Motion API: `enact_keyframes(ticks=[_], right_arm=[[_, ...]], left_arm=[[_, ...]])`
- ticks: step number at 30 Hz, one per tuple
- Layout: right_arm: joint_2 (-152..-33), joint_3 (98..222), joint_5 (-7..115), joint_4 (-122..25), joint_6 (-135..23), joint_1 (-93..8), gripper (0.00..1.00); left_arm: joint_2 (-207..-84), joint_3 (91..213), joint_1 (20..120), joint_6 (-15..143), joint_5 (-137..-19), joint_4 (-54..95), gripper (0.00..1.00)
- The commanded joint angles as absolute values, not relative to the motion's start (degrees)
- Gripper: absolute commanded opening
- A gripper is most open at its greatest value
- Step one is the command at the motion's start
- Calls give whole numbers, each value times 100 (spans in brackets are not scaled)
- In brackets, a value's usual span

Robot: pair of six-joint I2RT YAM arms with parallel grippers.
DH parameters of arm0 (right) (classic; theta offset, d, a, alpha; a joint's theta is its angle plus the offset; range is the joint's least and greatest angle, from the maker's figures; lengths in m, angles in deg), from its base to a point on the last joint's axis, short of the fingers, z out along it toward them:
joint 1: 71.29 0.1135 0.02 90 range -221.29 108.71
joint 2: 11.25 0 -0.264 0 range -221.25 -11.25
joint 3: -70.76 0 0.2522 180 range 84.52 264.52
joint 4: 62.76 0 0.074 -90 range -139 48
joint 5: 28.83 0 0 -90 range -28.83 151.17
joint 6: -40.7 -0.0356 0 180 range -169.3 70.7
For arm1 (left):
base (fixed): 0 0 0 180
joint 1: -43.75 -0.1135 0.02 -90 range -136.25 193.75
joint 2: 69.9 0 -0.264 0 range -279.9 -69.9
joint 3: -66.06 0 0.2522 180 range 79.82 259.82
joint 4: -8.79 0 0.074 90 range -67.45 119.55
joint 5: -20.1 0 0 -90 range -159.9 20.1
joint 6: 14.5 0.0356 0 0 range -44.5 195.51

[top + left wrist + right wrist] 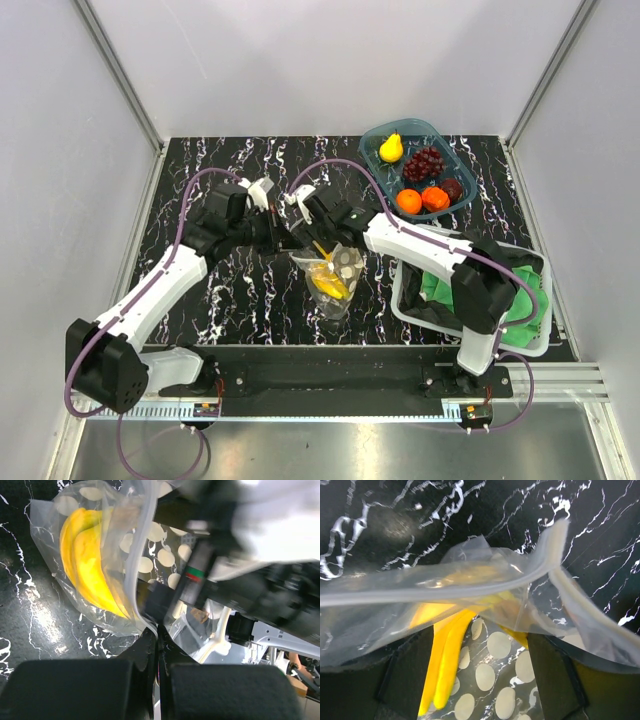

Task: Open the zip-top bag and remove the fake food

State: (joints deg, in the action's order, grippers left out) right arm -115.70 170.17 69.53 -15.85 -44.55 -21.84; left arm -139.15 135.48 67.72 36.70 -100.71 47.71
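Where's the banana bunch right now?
In the top view, the banana bunch is inside the zip-top bag at mid-table, just below the left gripper and right gripper, left of the white basket.

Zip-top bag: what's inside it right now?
A yellow banana bunch shows through the clear bag. The printed dots and folds hide the rest, so other pieces cannot be ruled out.

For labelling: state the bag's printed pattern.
Clear bag with pale oval dots; best in right wrist view.
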Motion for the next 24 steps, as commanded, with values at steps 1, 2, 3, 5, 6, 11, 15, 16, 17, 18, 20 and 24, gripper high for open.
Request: enact_keyframes(ticks=[1,2,3,5,6,11,15,16,17,18,20,24], right_arm=[[-11672,16749,7040,-1893,-4306,-2295,81],[-11664,16662,7005,-1920,-4289,-2339,82],[-11672,16626,6988,-1946,-4271,-2365,82],[-11698,16565,6979,-1982,-4192,-2409,84],[-11707,16547,6987,-1999,-4166,-2410,86],[-11778,16538,7005,-2087,-4077,-2515,92],[-11936,16459,6873,-2183,-4034,-2682,93],[-11962,16441,6856,-2227,-4025,-2726,93],[-11997,16415,6786,-2245,-4025,-2761,92],[-12024,16415,6742,-2280,-4042,-2779,90],[-12111,16432,6698,-2289,-4060,-2849,85],[-12226,16441,6601,-2324,-4148,-2937,75]], left_arm=[[-13916,13721,6801,3903,-10119,4522,0],[-13951,13739,6801,3920,-10119,4531,0],[-13977,13748,6801,3947,-10128,4522,0],[-14065,13809,6801,3964,-10145,4540,0],[-14100,13836,6801,3982,-10163,4557,0],[-14267,14011,6801,4043,-10180,4584,0],[-14478,14117,6801,4061,-10215,4584,0],[-14513,14135,6801,4070,-10216,4575,0],[-14540,14152,6801,4070,-10224,4584,0],[-14583,14170,6801,4079,-10224,4584,0],[-14645,14187,6801,4096,-10216,4584,0],[-14742,14240,6801,4105,-10224,4584,0]])
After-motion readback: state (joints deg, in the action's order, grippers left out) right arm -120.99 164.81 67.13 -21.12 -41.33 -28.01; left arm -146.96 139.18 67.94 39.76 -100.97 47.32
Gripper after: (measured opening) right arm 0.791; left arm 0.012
